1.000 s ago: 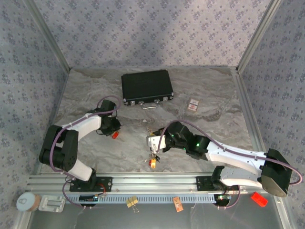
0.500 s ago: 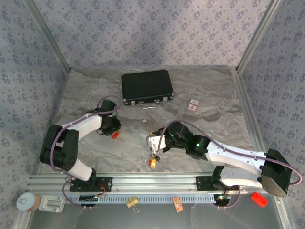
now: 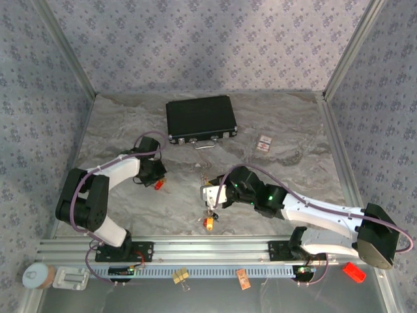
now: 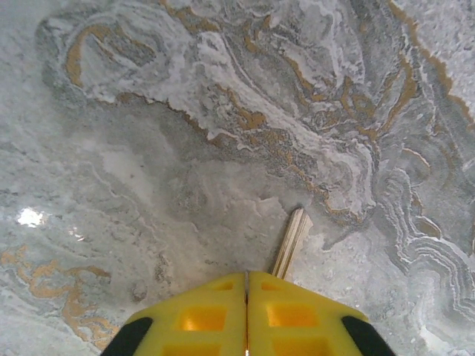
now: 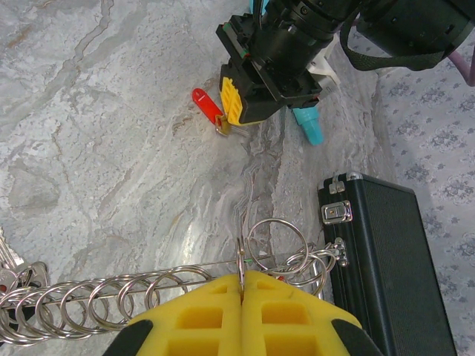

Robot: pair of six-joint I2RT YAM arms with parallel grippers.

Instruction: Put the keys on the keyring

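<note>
**Two pincers closed, one on a key, one on the ring**

Top external: left gripper (image 3: 154,177) sat low over the table (image 3: 117,124), left of centre, with the red key (image 3: 157,184) right at its tip. Right gripper (image 3: 206,194) was mid-table and pointed toward the left arm. The keyring (image 3: 207,177) ran across its tip, too fine to make out there. An orange-tagged key (image 3: 210,223) lay on the near side of that gripper, just below it. The black case (image 3: 200,119) was at the back. A small card (image 3: 263,144) lay to its right, well apart from both arms.

Left wrist: left gripper (image 4: 246,276) had both yellow fingers pressed together, with no gap at the seam. The red key's metal blade (image 4: 292,239) stuck out past the tips, just right of the seam, lying along the marbled table. Its head was hidden behind the fingers. It looked pinched.

Right wrist: right gripper (image 5: 241,280) was closed to a hairline seam on a thin edge-on piece of the keyring (image 5: 239,256). The ring's wire ran left to right across the tips, strung with a row of split rings (image 5: 111,302). Silver keys (image 5: 10,268) bunched at its left end. Its right end was near the black case (image 5: 386,252). Further out, the left gripper (image 5: 239,115) stood tip-down on the table. The red key's head (image 5: 205,102) poked out on its left. A teal pen (image 5: 308,127) was just beside it on the right.
</note>
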